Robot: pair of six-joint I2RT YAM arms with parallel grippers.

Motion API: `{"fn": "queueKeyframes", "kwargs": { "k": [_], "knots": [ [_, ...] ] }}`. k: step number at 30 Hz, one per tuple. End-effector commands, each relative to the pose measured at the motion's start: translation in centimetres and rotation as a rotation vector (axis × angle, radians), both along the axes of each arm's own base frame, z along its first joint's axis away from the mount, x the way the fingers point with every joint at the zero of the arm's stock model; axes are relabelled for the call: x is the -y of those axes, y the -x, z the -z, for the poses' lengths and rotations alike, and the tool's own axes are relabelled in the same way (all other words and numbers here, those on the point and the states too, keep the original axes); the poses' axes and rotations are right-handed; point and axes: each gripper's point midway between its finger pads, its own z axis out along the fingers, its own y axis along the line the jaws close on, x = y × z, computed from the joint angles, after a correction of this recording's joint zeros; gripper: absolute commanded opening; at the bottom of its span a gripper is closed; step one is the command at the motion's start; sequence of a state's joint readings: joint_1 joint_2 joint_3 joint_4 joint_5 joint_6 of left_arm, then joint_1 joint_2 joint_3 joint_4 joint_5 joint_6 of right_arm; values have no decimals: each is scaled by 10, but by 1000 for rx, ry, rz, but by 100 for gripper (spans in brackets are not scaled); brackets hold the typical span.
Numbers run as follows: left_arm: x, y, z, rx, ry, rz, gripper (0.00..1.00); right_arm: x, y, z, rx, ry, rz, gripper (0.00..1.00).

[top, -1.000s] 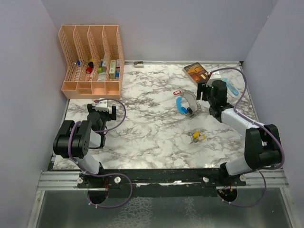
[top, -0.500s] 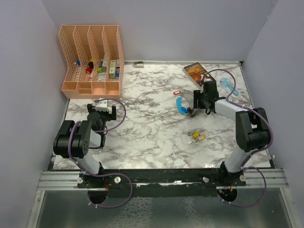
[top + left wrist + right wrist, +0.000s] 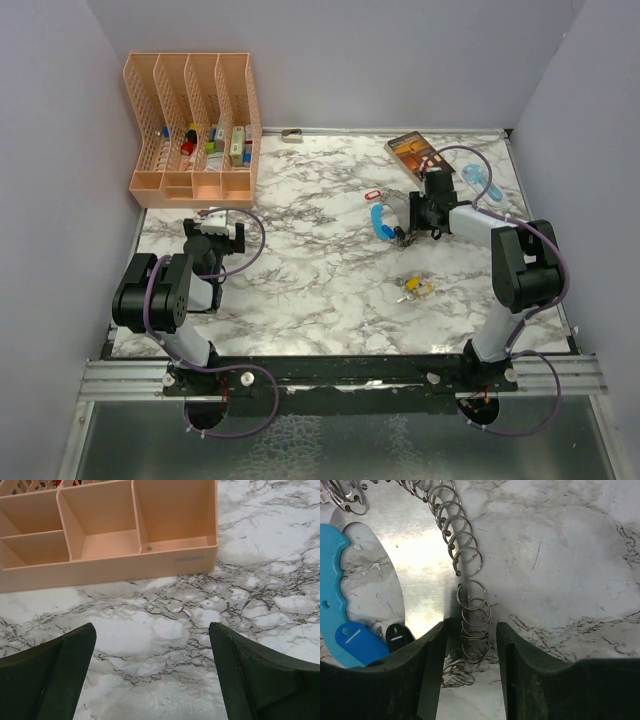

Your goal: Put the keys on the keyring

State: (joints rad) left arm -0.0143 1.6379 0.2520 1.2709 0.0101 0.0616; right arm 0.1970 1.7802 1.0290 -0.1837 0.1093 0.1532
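My right end effector [image 3: 470,645]: lowered since a second ago onto the keyring [image 3: 378,222] on the counter [image 3: 300,270]; fingers narrower, apart, straddling its split rings [image 3: 468,560]. My left end effector [image 3: 152,675]: spread wide. Desk organizer [image 3: 195,110], far left of keyring: small bottles [image 3: 189,140].

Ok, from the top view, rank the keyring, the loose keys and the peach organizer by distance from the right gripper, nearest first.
1. keyring: right at the right gripper, on its left side.
2. loose keys: toward the near edge, right side.
3. peach organizer: far-left corner.
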Motion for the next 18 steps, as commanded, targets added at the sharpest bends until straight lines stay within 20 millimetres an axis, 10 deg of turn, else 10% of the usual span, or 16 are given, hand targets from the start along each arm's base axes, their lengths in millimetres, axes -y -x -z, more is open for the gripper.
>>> {"fn": "queueKeyframes", "kwargs": {
  "k": [1, 18],
  "knots": [
    [-3, -2, -8, 33, 9, -13, 99, -2, 4, 2, -17, -13, -8, 41],
    [-3, -2, -8, 32, 9, -13, 99, -117, 51, -37, -158, -561, -318, 27]
  ]
}}
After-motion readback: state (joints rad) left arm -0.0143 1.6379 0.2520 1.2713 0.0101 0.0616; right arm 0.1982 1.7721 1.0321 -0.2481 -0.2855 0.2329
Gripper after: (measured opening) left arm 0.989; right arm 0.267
